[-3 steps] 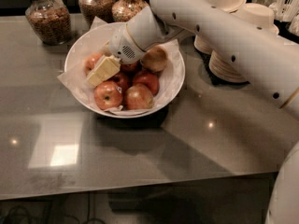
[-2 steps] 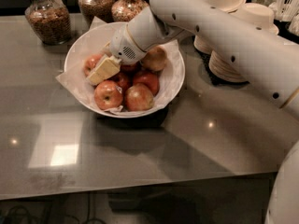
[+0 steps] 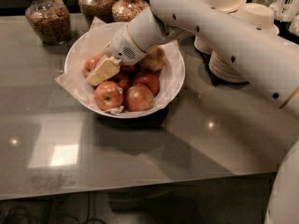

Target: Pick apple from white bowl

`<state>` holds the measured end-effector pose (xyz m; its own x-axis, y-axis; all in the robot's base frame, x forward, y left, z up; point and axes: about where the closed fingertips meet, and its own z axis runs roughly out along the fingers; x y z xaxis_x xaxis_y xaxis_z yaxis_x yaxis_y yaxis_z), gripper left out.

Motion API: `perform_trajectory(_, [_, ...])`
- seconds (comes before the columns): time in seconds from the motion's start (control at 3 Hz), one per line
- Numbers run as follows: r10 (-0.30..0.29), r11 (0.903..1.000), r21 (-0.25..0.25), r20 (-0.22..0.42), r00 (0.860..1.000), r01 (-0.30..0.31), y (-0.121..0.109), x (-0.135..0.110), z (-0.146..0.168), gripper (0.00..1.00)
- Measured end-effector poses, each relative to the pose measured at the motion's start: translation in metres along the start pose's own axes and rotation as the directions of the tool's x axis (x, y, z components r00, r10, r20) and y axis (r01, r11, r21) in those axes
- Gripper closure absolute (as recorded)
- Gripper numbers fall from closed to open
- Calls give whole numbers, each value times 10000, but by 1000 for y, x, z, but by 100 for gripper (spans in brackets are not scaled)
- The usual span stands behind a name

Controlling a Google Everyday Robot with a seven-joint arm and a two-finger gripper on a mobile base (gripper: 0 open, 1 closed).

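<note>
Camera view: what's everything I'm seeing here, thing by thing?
Table: one, glossy grey, underneath everything.
White bowl: one, white, back left-centre of the table.
Paper liner: one, crinkled white, inside the bowl.
Red apples: about six, red to red-orange, in the bowl.
Pale apple: one, tan-yellow, back of the bowl.
Glass jars: three, brown contents, behind the bowl.
Paper bowl stacks: two, beige, back right.
Arm: one, white, reaching in from the right.
Gripper: one, cream, low over the bowl's left apples.
</note>
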<state>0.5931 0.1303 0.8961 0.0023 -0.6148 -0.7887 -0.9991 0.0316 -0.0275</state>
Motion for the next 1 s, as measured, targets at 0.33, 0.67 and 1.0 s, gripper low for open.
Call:
perform_trajectory(0.33, [-17,10000,-24,90,10000,17,1,-1,-1,100])
perform_trajectory(0.67, [-185,9998,118,1119,9936,173,4,-7,-25,100])
perform_trajectory(1.0, [-659,9970,559,2322,9704,544,13,-18,-80,100])
